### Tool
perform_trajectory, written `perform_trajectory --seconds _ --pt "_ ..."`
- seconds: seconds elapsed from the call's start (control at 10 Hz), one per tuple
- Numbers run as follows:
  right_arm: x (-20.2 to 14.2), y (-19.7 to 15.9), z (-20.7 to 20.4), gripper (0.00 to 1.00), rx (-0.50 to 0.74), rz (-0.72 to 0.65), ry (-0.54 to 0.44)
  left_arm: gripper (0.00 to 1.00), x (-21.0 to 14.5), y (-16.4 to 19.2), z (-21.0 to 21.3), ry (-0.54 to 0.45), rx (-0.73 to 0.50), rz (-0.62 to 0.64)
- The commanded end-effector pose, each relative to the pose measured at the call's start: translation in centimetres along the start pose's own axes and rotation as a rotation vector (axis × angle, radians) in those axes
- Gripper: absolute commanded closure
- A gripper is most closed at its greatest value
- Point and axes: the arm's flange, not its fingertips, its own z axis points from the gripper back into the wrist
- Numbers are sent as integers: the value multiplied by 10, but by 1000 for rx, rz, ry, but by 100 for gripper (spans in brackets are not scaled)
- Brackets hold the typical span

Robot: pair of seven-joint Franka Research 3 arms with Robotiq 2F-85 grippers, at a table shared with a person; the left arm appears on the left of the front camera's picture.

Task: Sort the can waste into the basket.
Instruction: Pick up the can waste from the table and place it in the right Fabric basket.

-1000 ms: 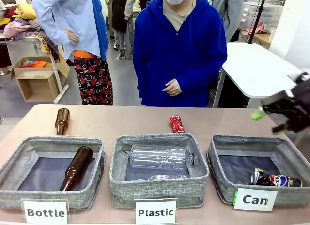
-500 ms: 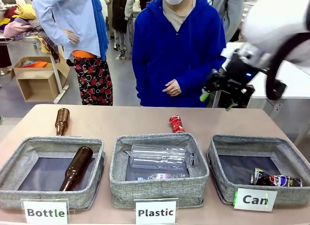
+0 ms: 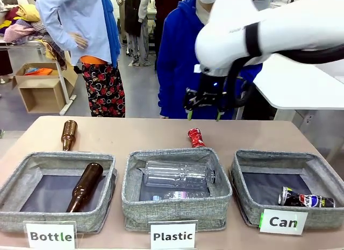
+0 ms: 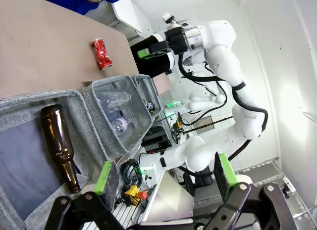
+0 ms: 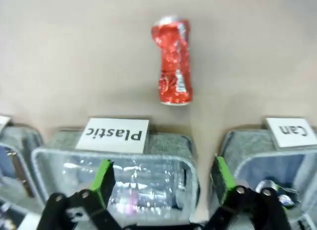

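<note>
In the near right basket, behind its "Can" sign, lies the black-blue can, farther back the crushed red can rests on the table just behind the middle basket, and above it the right gripper hangs empty, jaws wide.

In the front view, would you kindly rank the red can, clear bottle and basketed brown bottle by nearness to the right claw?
1. red can, just beneath the right claw
2. clear bottle, middle basket
3. brown bottle, left basket
</note>
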Motion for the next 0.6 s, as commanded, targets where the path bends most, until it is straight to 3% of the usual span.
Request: perform_trajectory --seconds 0.0,0.3,0.5 --pt "25 25 -22 0 -78 2 44 0 -1 -3 1 3 -5 3" --pt "48 28 -89 0 -101 18 108 0 -1 -3 1 3 -5 3" --pt "53 18 -115 0 -104 -15 94 0 -1 -3 1 3 -5 3"
